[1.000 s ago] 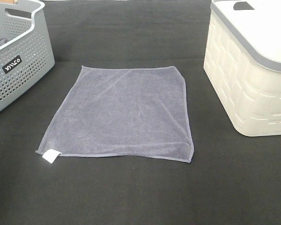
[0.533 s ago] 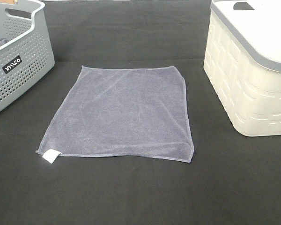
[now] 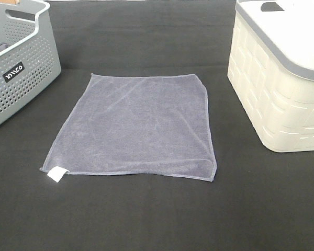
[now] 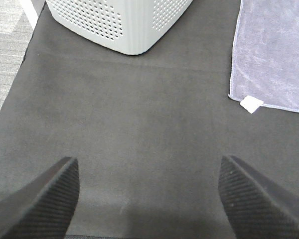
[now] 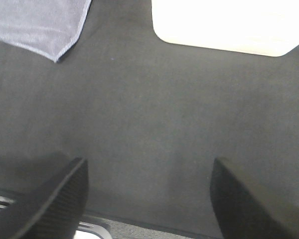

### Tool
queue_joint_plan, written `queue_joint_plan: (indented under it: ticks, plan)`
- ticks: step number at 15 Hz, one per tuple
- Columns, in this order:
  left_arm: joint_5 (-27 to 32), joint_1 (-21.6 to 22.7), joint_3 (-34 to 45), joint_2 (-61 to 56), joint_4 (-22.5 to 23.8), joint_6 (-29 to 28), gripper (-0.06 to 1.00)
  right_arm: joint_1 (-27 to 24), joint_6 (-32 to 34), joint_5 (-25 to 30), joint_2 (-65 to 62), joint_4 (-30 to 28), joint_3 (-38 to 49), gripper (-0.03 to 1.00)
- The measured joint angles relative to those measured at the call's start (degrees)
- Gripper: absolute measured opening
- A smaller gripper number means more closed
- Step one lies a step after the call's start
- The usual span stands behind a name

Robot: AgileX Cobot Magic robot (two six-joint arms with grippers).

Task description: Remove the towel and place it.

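The towel (image 3: 138,125), a greyish-lavender cloth with a small white tag (image 3: 56,174) at its near left corner, lies spread flat on the black table between two baskets. Neither arm shows in the exterior high view. In the left wrist view my left gripper (image 4: 148,194) is open over bare black table, with the towel (image 4: 274,55) and its tag (image 4: 251,103) off to one side, well apart from the fingers. In the right wrist view my right gripper (image 5: 148,194) is open above bare table, and one towel corner (image 5: 42,22) shows beyond it.
A grey perforated basket (image 3: 18,68) stands at the far left with dark cloth inside. A cream basket (image 3: 280,78) with a grey rim stands at the far right. The table's edge and a grey floor (image 4: 7,50) show in the left wrist view.
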Motion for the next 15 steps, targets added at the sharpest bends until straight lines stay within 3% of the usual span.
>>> queue_joint_plan:
  ticks: [4,9,15]
  plan:
    - [-0.5,0.0,0.2,-3.0,0.3,0.0,0.72,0.0,-0.7,-2.1,-10.1,0.6,5.1,0.69]
    - [-6.3,0.0,1.7,-3.0,-0.3,0.0,0.72,0.0,-0.7,-2.6,-16.1,0.6,5.2,0.69]
    - [-8.0,-4.9,2.5,-3.0,-1.4,0.0,0.72,0.0,-0.7,-2.6,-23.9,0.7,5.2,0.69]
